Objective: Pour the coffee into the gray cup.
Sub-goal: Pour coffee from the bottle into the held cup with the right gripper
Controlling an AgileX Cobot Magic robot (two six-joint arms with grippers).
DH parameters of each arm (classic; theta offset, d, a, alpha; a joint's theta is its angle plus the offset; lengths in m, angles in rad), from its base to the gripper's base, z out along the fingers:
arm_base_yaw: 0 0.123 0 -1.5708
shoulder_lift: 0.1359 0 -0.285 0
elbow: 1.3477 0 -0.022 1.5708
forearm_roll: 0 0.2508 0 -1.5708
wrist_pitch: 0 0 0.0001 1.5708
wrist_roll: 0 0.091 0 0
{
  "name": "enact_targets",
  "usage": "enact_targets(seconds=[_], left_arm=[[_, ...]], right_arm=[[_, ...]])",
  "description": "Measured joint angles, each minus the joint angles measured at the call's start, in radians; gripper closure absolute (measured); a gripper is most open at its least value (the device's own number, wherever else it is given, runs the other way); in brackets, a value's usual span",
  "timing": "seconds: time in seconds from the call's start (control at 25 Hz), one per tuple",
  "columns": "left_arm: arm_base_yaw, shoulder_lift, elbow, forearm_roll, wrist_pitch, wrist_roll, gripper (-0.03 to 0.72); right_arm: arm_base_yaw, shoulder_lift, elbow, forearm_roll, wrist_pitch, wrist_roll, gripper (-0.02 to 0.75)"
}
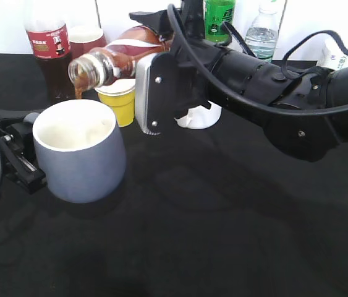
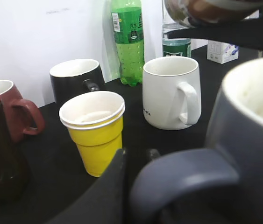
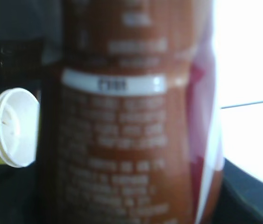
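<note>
Black tabletop [image 1: 223, 235]: coffee [image 1: 121, 59] tilted above gray cup [image 1: 84, 158] rim.

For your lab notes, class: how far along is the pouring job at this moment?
Done: the right tool has the coffee bottle tipped, its open mouth above the gray cup, and the left tool steadies the cup by its handle. In hand: brown liquid is spilling from the mouth. Left: the cup's inside looks pale, so most pouring remains.

Looks like a lab/test bench: black table [image 1: 223, 235] vs plain white wall [image 2: 42, 42], w/ staged row of mugs, yellow cup [image 2: 95, 135] & drink bottles, e.g. green bottle [image 2: 129, 42].
</note>
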Motion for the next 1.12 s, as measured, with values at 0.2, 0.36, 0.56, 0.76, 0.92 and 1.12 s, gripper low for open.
enact_targets(seconds=[0.2,0.36,0.56,0.76,0.92,1.12], left_arm=[[0.000,0.000,0.000,0.001,0.000,0.000,0.616],[0.000,0.000,0.000,0.001,0.000,0.000,0.616],[0.000,0.000,0.000,0.002,0.001,0.000,0.616],[0.000,0.000,0.000,0.003,0.002,0.000,0.616],[0.000,0.000,0.000,0.004,0.007,0.000,0.616],[0.000,0.000,0.000,0.004,0.008,0.000,0.616]], right_arm=[[0.000,0.000,0.000,0.000,-0.001,-0.036,0.211],[0.000,0.000,0.000,0.000,-0.003,-0.057,0.211],[0.000,0.000,0.000,0.000,-0.008,-0.091,0.211],[0.000,0.000,0.000,0.000,-0.012,-0.100,0.211],[0.000,0.000,0.000,0.000,-0.015,-0.121,0.211],[0.000,0.000,0.000,0.000,-0.024,-0.124,0.211]])
